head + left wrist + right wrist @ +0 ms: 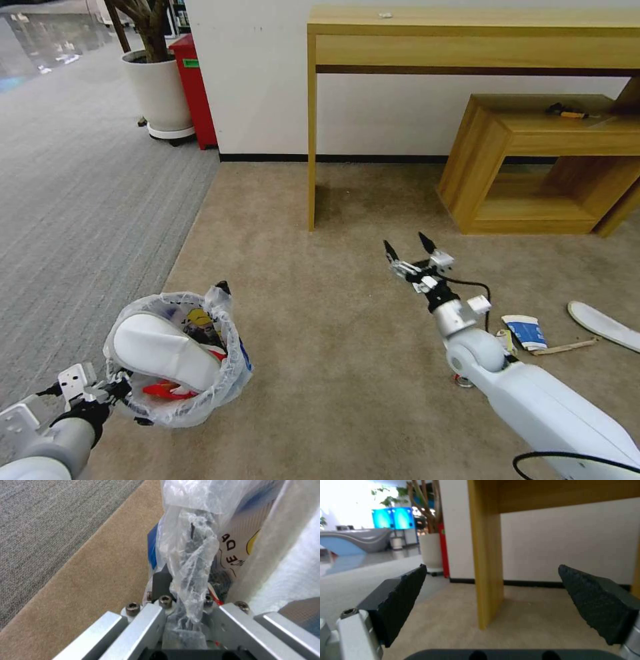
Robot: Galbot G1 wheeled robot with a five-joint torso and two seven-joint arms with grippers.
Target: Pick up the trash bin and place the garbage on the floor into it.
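My left gripper is shut on the near rim of the trash bin, holding it above the floor at lower left. In the left wrist view the left gripper pinches the rim and crinkled liner bag. Inside the bin lie a white slipper and a red wrapper. My right gripper hangs open and empty over the beige carpet, fingers spread; its dark pads frame a desk leg. Garbage lies to its right: a blue-white paper cup, a wooden stick, another white slipper.
A tall wooden desk stands against the white wall, its leg ahead of the right gripper. A low wooden shelf sits to its right. Grey striped carpet, a white plant pot and a red box lie at left.
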